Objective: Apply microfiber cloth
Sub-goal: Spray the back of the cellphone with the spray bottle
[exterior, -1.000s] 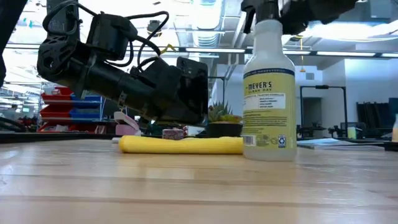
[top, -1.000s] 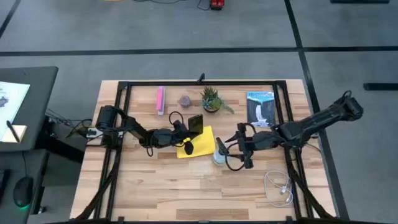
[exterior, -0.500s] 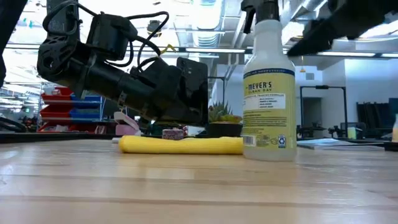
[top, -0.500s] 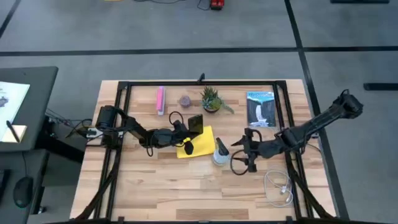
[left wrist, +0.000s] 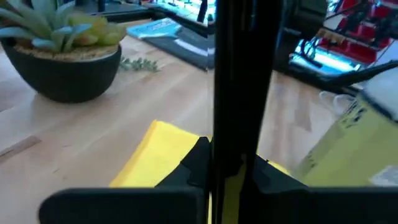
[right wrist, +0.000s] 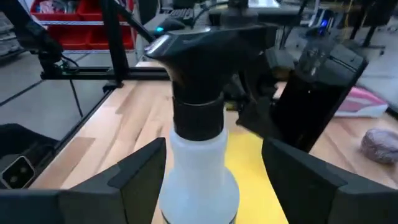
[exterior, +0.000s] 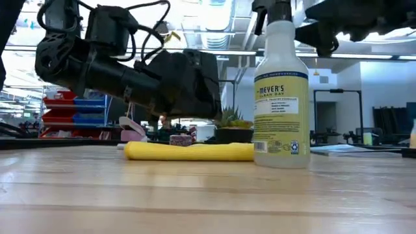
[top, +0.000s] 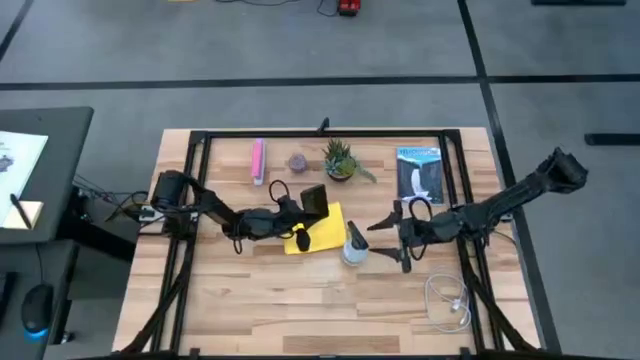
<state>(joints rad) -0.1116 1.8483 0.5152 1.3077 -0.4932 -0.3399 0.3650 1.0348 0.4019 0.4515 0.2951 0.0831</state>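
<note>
Since a second ago the right gripper [top: 378, 242] has pulled back from the spray bottle [top: 352, 246] and swung round to face it again, while the left arm has lifted slightly with the black phone [top: 314, 199] still in its grip. Going from the left side of the counter [top: 300, 300]: a pink bar [top: 258, 161] lies near the far edge, with a small purplish lump [top: 297, 161] and a potted succulent [top: 340, 160] beside it. The left gripper [top: 307, 207] reaches across from the left and its fingers pinch the phone, holding it on edge above the microfiber cloth [top: 322, 227] (in the left wrist view the phone shows as a dark upright bar with yellow cloth beneath). The cloth lies flat near the middle of the counter, its right edge just beside the spray bottle, which stands upright. In the right wrist view the right gripper's fingers [right wrist: 309, 179] are spread wide on either side of the bottle's neck, apart from it. Farther right a blue booklet [top: 419, 173] lies near the far edge, and a coiled white cable [top: 448, 300] lies near the front right corner.
</note>
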